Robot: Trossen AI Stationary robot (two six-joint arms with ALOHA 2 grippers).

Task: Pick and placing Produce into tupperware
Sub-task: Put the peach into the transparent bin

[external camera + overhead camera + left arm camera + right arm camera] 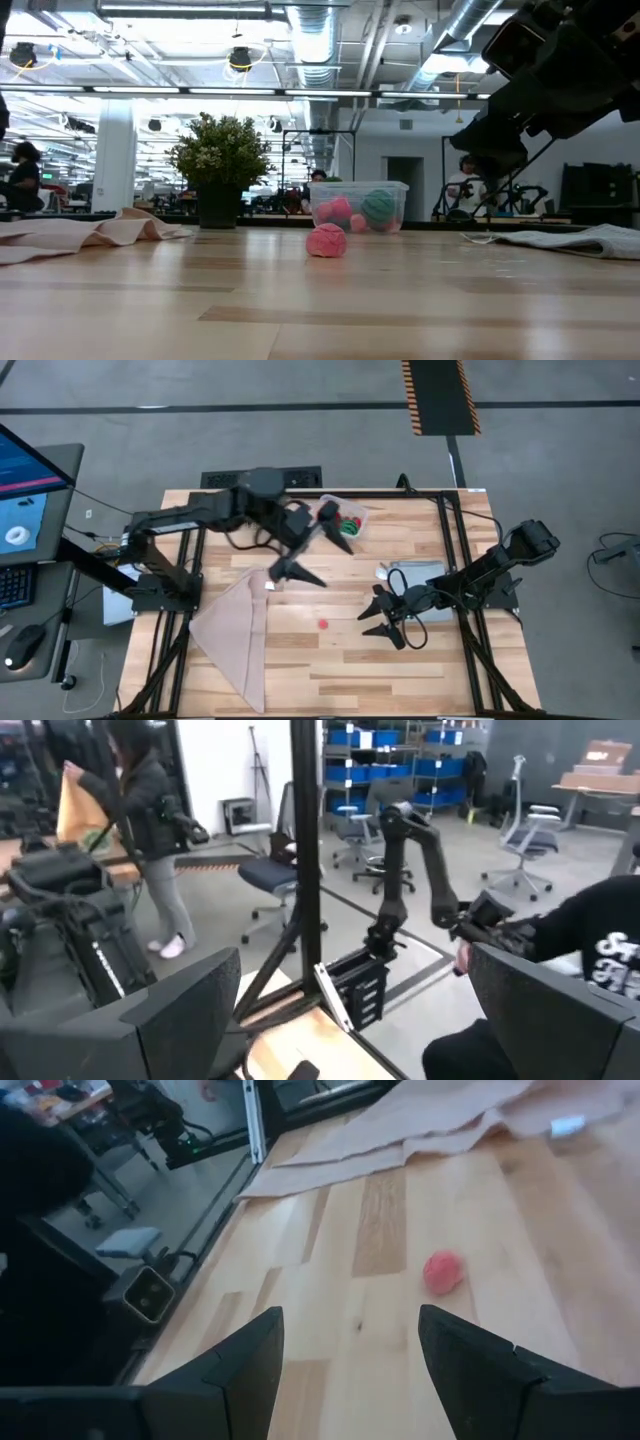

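Small pink round toy fruit loose mid-table | clear rectangular plastic tub at 12 o'clock, red and green pieces inside | right gripper at 3 o'clock, fingers apart | left gripper raised, fingers spread wide.

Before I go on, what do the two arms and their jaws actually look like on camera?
Both arms are matte black with jointed, boxy links, mounted on black frame rails at the table's sides. The left gripper and right gripper each end in two dark, tapered, wedge-shaped fingers. A black cable loops beside the right gripper. No coloured markings show on either arm.
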